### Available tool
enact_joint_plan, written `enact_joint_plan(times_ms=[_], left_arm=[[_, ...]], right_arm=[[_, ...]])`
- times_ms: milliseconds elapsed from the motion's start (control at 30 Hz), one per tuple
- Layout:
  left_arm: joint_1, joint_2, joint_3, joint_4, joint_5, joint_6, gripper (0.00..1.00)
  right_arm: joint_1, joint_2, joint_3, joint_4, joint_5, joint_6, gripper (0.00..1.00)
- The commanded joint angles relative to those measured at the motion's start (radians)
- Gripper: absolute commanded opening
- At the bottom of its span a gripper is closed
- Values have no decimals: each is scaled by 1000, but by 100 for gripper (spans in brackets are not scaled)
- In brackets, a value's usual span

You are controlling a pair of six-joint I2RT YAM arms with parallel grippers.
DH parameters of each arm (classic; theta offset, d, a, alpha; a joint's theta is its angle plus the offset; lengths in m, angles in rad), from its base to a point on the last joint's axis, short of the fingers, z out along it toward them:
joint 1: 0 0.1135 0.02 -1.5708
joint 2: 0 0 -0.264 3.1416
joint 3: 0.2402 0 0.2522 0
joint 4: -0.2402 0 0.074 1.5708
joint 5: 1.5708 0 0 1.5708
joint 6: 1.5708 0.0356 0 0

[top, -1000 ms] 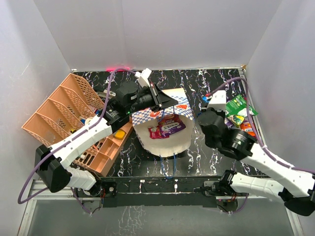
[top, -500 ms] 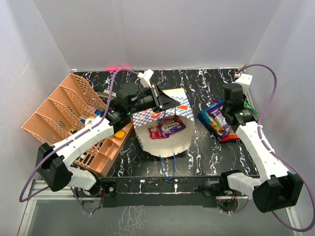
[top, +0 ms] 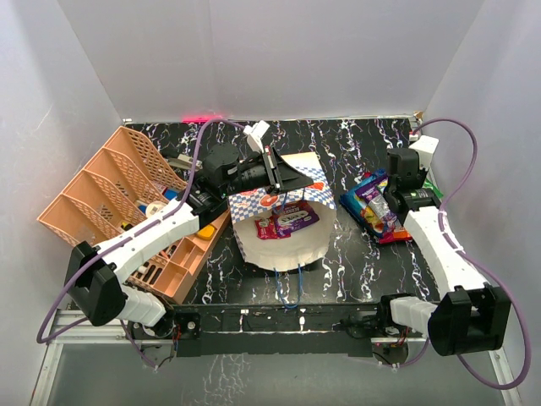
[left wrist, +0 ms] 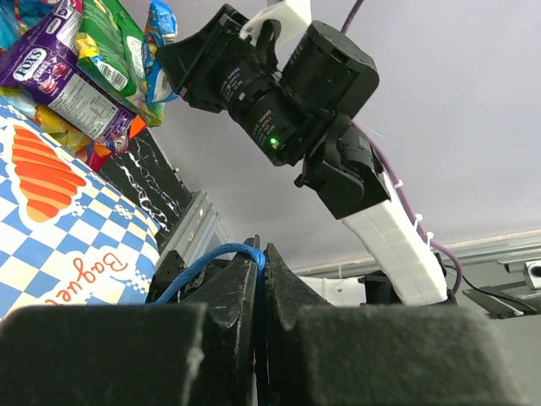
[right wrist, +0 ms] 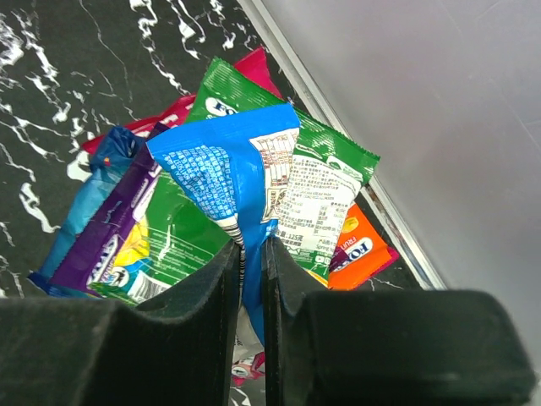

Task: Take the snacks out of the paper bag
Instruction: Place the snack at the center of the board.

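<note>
At my right gripper [right wrist: 252, 254] I see a blue packet [right wrist: 228, 165]; beyond it the snacks [right wrist: 325, 182] are green, purple and orange. Left of my left gripper [left wrist: 260, 262], the paper bag [left wrist: 59, 211] shows blue-white checks, an orange logo [left wrist: 38, 173], a blue cord [left wrist: 203, 260].

paper bag [top: 284, 250] mouth faces near edge, unblocked | table [top: 340, 241] bare between paper bag and snacks [top: 377, 205] | basket [top: 100, 184] crowds left side

I read "FOX" on the purple snack packet [left wrist: 51, 72]. Red lettering on my paper bag [left wrist: 51, 211] begins "Bague".
</note>
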Motion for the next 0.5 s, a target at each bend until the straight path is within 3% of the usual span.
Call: enact_joint_plan(times_ms=[0,267,467], left_arm=[[6,-15,-9,53,31,-1,0],[16,-23,-16,55,37,-2,0],[18,-23,-17,53,37,-2,0]], right_arm=[[-23,16,-4,80,20,3,20],[-41,36,-16,100,1,0,29],[-46,5,2,79,-22,-11,45]])
